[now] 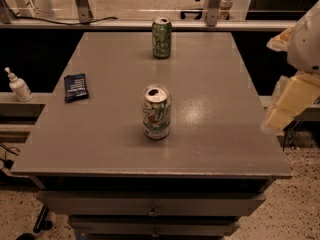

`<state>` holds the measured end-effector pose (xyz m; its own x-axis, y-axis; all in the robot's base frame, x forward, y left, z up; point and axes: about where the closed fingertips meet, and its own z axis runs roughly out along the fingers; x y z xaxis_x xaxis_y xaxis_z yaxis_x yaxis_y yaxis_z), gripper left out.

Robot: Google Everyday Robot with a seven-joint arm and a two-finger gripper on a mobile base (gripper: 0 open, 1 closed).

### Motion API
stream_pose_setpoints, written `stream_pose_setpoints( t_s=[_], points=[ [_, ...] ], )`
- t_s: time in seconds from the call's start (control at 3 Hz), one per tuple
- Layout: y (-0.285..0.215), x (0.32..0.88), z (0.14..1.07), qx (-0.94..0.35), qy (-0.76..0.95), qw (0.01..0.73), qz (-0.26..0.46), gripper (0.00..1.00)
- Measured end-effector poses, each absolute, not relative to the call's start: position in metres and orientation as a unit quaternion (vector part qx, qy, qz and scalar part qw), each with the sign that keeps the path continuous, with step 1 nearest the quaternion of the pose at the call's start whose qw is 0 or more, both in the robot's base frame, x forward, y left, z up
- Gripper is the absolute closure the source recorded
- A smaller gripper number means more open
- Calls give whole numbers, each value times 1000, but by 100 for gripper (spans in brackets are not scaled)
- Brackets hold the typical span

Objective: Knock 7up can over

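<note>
Well — nothing done: the 7up can [156,112] stands upright, well apart from our gripper [287,103] — wide open.

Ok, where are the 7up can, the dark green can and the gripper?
7up can [156,115]: camera view, logo on its side.
dark green can [161,39]: camera view, middle of its side.
gripper [279,113]: camera view, cream tip, far right of frame.
</note>
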<state>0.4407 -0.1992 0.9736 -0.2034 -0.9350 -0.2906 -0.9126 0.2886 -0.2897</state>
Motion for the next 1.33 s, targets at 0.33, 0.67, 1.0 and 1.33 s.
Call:
stream_pose_setpoints(
  t_s=[0.33,0.67,1.0,1.33],
  points=[
    [-162,443,947,-586,765,265,26,0],
    [-113,454,923,-569,749,326,90,0],
    [-63,470,905,-541,734,380,156,0],
    [-28,484,890,-513,725,414,202,0]
  ],
)
